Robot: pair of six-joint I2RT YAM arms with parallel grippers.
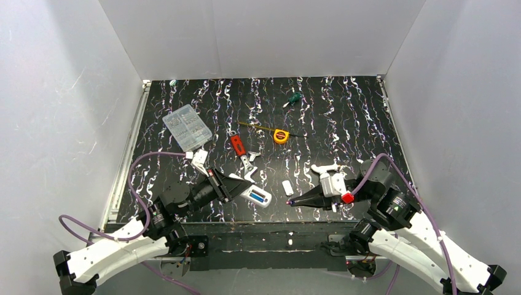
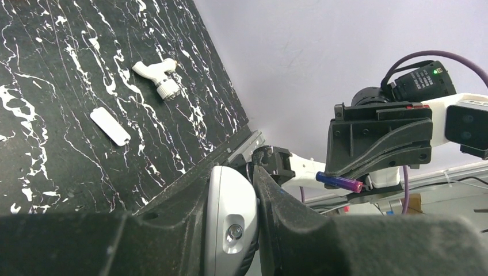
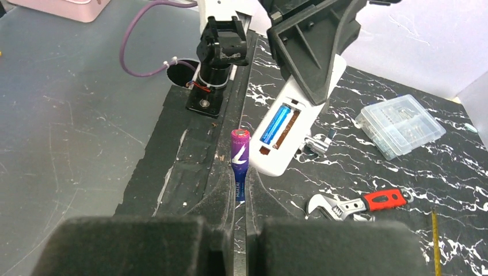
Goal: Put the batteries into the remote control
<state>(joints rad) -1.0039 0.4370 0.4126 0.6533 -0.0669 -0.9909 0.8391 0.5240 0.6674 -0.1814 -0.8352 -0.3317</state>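
My left gripper is shut on the white remote control and holds it near the table's front edge, back side up. In the left wrist view the remote sits clamped between the fingers. In the right wrist view its battery bay is open, with one blue battery in a slot and the slot beside it empty. My right gripper is shut on a second blue and purple battery, its tip a short way from the remote. That battery also shows in the left wrist view.
A small white battery cover lies on the table between the grippers. A white angled fitting lies by the right arm. A red-handled wrench, a clear parts box, a yellow tape measure and a green screwdriver lie farther back.
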